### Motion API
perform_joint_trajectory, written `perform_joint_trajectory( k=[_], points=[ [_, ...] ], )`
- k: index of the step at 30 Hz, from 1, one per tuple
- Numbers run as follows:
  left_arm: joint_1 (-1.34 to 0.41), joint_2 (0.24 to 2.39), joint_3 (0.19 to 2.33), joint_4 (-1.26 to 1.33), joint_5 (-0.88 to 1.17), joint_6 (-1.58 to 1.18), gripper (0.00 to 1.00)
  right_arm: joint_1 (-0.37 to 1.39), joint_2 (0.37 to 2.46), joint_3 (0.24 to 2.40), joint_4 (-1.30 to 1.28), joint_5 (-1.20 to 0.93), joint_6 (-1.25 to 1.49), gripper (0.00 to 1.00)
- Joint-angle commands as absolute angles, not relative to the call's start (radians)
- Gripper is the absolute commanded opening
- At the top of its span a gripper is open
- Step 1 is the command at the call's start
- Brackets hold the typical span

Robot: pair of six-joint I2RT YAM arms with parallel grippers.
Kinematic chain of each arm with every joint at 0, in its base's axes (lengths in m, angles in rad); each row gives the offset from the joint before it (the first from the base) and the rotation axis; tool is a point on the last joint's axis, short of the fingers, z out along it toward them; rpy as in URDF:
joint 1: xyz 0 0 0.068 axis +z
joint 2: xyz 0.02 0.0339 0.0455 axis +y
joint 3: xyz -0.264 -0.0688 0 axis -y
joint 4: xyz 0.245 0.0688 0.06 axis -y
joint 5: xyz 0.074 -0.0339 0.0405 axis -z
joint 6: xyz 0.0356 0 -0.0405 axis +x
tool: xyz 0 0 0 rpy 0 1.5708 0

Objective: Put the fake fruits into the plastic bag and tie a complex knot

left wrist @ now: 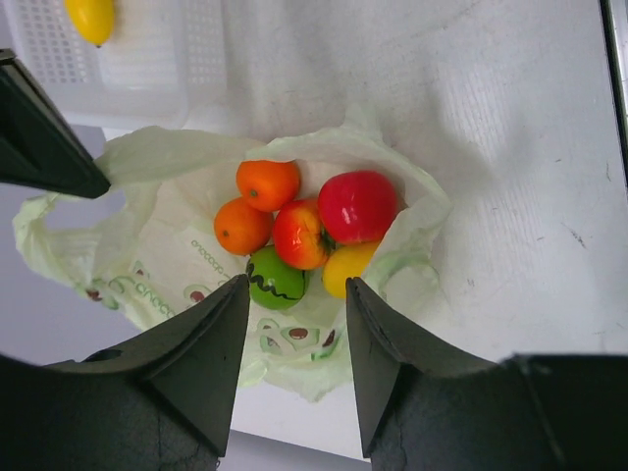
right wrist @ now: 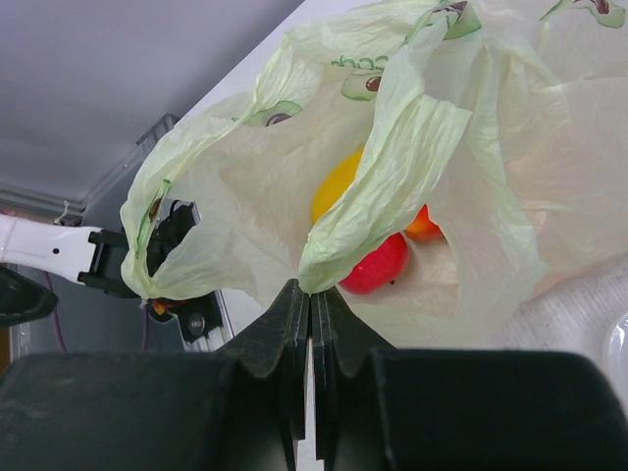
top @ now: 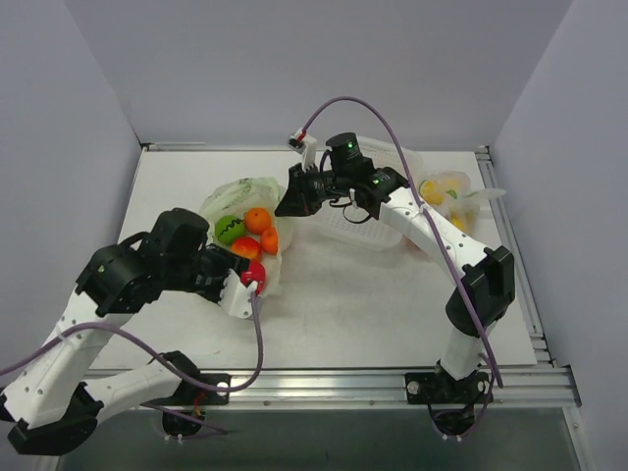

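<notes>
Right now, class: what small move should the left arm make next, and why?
Probably bring the open, empty left gripper to the plastic bag's near rim and close on it. The bag is to be tied, and the right gripper is already pinching its rim.

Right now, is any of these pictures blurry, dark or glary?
Top external: even soft light, sharp, only faint shadows on the table. Left wrist: fake fruits crisp, a small highlight on the red apple; the near fingers are black and featureless. Right wrist: light glows through the plastic bag, so the yellow fruit behind it looks hazy.
</notes>
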State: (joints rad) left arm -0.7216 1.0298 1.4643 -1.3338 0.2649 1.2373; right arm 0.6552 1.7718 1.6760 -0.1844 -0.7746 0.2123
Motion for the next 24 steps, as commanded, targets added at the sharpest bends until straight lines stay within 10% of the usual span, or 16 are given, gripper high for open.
perform_joint_trajectory(
  k=[1, 24],
  points=[
    [-0.73, 0.928, 1.439, -1.574, 0.264, 1.262, 0.53, 0.652, 1.738, 1.675, -0.169, -0.784, 0.193, 0.0],
    [-0.758, 0.994, 1.246, -1.572, 0.063, 1.353, 0.55, 0.647, 1.758, 1.687, -0.193, -0.788, 0.181, 0.0]
  ],
)
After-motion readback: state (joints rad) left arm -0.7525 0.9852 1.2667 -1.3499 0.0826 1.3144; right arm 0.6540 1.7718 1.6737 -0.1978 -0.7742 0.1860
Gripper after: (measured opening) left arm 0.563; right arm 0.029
